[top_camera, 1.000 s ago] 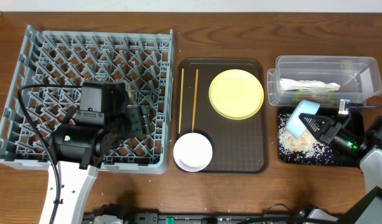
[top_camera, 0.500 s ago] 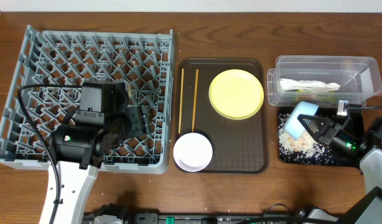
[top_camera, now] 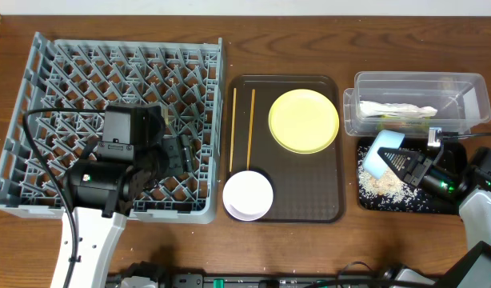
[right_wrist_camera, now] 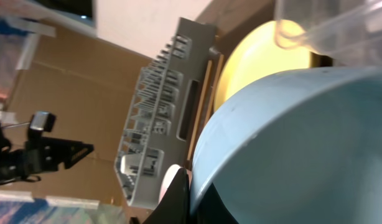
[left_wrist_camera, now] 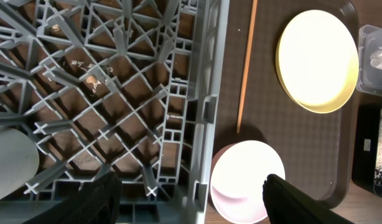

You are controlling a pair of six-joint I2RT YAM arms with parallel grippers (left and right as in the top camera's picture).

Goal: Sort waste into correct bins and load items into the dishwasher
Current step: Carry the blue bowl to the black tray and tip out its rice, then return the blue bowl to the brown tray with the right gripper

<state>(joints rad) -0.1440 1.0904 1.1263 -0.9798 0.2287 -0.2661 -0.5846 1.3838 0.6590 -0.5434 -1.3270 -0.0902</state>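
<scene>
The right claw (top_camera: 404, 162) grasps the light blue bowl (top_camera: 379, 158), tipped over the black tray (top_camera: 417, 204) where crumbs (top_camera: 384, 185) lie, so a steeper, low tilt should shed the rest without spilling onto the tabletop (top_camera: 349, 240), while the left claw (left_wrist_camera: 191, 186) hangs released above the dish rack (top_camera: 69, 64).

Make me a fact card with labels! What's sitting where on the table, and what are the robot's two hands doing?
Right gripper: shut on the light blue bowl, which is tilted over the black tray
Left gripper: open, holding nothing, over the dish rack
In the black tray: rice crumbs
In the clear tub: white tissue
On the brown tray: yellow plate, pinkish-white bowl, two chopsticks side by side
</scene>
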